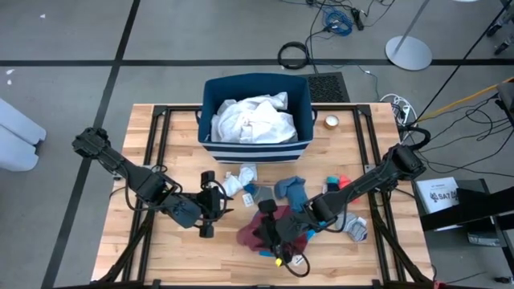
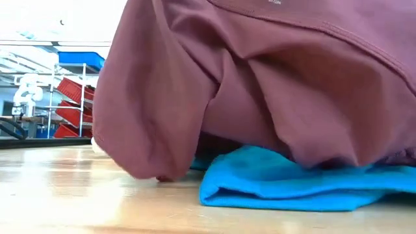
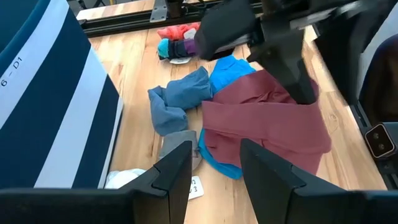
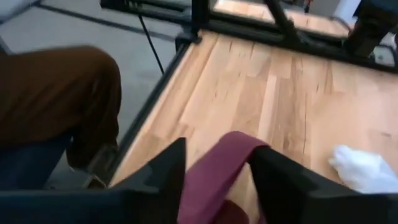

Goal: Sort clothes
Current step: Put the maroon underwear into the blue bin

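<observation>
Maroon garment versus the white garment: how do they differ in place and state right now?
The maroon garment lies on the wooden table, while the white garment sits inside the navy bin. The maroon garment has the right gripper around a fold of it; no gripper touches the white one. The maroon one partly covers a bright blue piece; the white one is bunched alone. Both are crumpled.

Bright, even overhead light with soft shadows; right wrist view is motion-blurred.
</observation>
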